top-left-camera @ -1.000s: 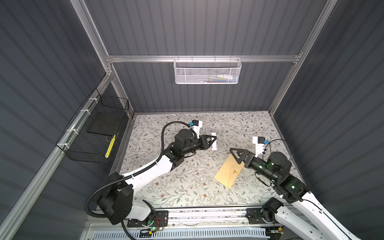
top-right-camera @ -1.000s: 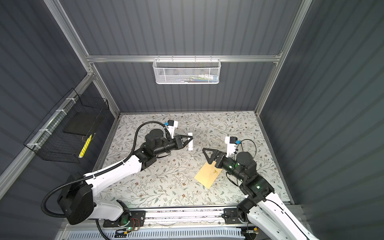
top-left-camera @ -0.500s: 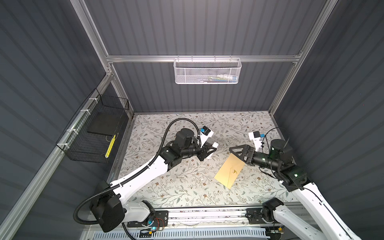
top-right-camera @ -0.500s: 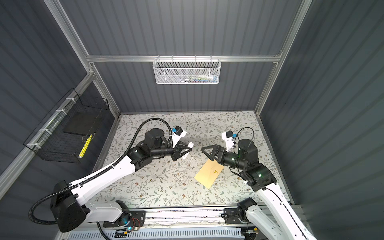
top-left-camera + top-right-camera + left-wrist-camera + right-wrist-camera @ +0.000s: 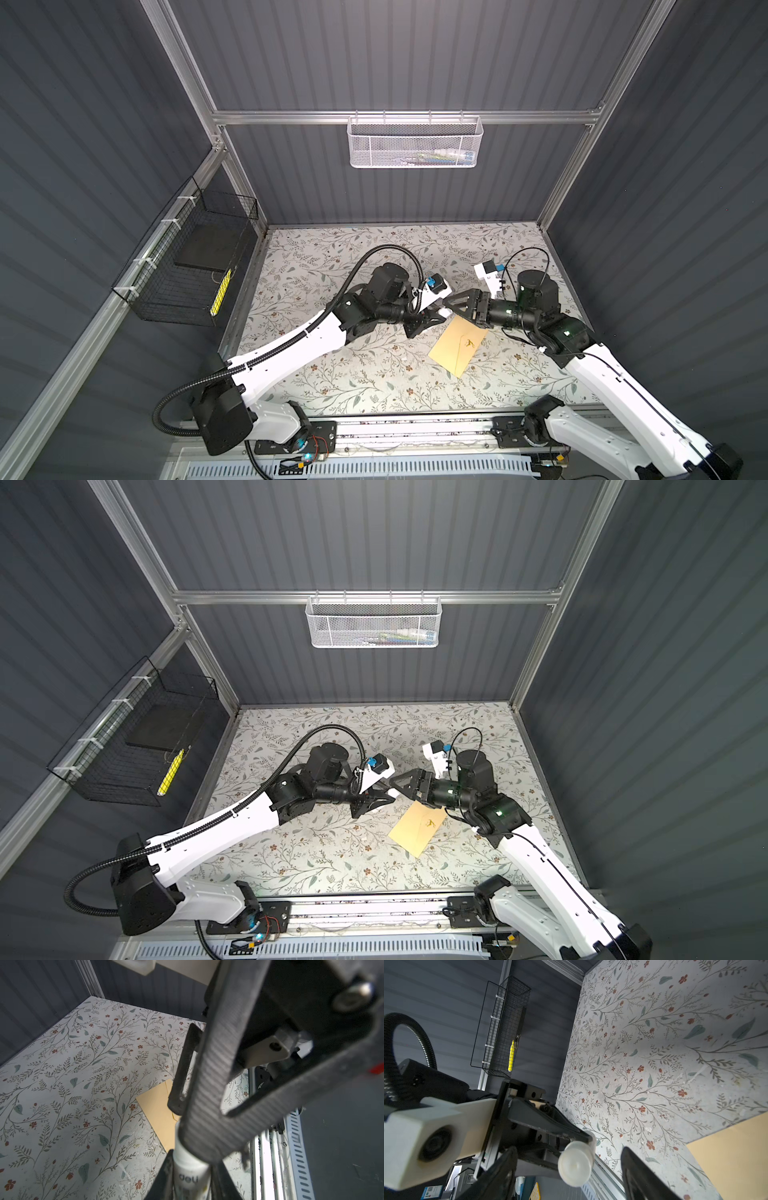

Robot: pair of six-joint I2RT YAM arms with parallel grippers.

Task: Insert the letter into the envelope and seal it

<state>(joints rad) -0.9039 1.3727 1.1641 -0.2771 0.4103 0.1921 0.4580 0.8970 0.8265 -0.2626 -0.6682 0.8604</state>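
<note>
Above envelope (image 5: 457, 347) edge, left gripper (image 5: 193, 1160) clamping glue stick (image 5: 575, 1163), right gripper (image 5: 569, 1150) parted around it

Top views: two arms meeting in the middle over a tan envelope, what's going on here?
The left tool holds a white glue stick above the floral table, its cap end toward the right arm. The right tool has its jaws open either side of that end, not yet gripping, perhaps to uncap it. The tan envelope lies flat on the table just below. No letter sheet shows.
</note>
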